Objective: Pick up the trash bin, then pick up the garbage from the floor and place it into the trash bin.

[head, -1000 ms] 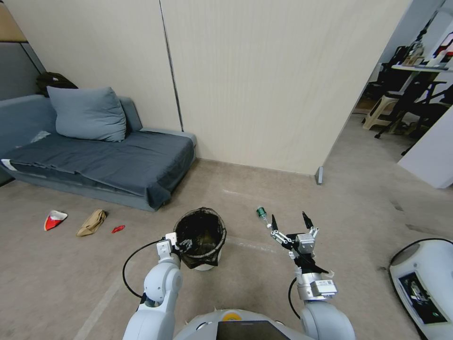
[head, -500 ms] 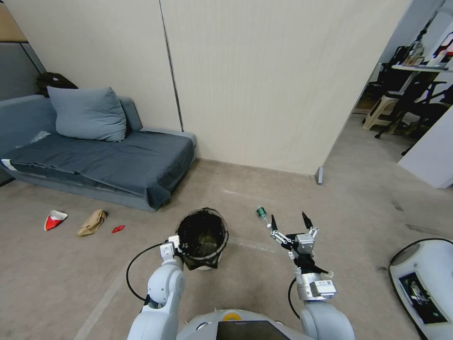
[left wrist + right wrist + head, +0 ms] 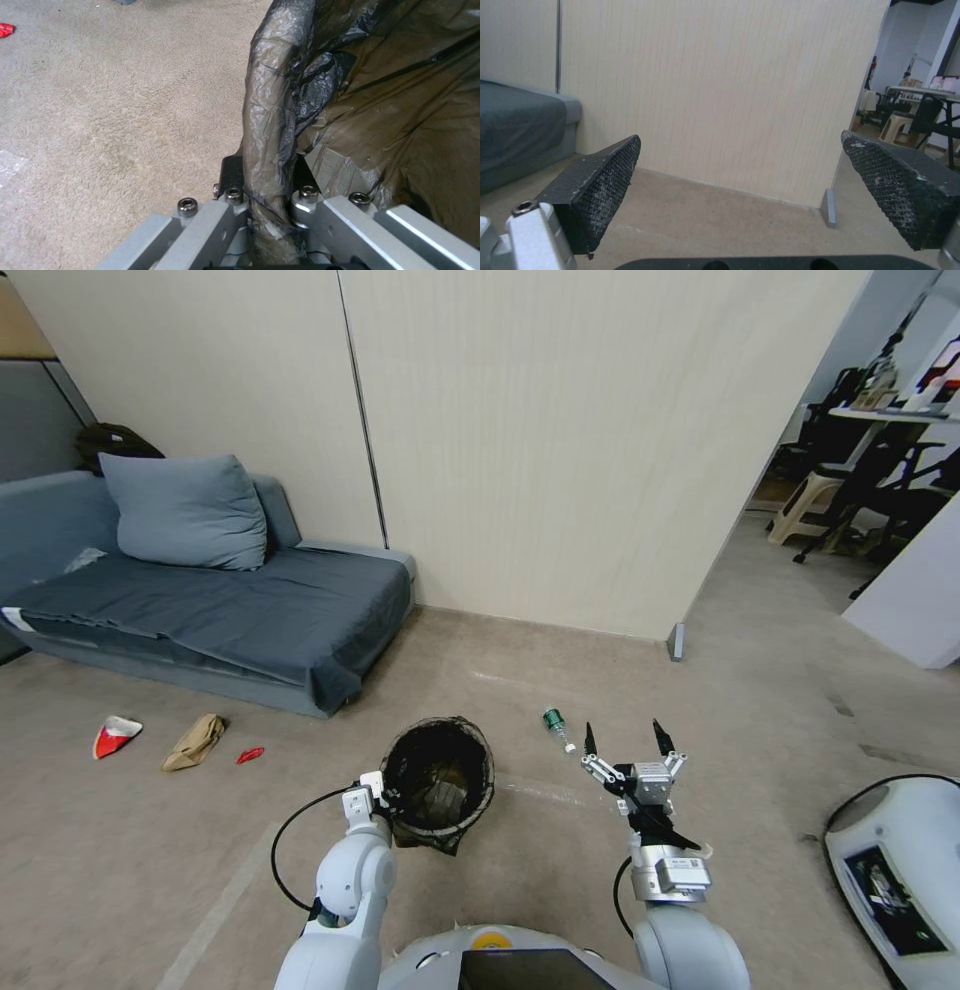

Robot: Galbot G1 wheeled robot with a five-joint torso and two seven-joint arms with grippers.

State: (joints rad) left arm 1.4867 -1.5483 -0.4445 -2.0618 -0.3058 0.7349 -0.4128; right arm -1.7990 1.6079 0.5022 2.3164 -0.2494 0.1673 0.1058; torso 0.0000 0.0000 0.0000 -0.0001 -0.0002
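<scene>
The trash bin [image 3: 440, 778], lined with a black bag, is tilted just ahead of me, held by its rim [image 3: 270, 112]. My left gripper [image 3: 385, 792] is shut on that rim, one finger outside and one inside [image 3: 267, 176]. My right gripper [image 3: 623, 730] is open in the air to the bin's right, its mesh pads [image 3: 605, 168] wide apart with nothing between them. Garbage lies on the floor: a small green bottle [image 3: 553, 720] just left of the right gripper, and a red-and-white wrapper [image 3: 117, 735], a tan paper bag [image 3: 195, 740] and a small red wrapper [image 3: 250, 755] at the left.
A grey sofa [image 3: 200, 610] with a cushion stands at the left against a beige wall panel [image 3: 550, 450]. A white machine base [image 3: 900, 880] sits at the right edge. Chairs and a stool [image 3: 810, 505] fill the room behind on the right.
The trash bin has tilted and shifted slightly right in my left gripper. My right gripper moved a little right, still open.
</scene>
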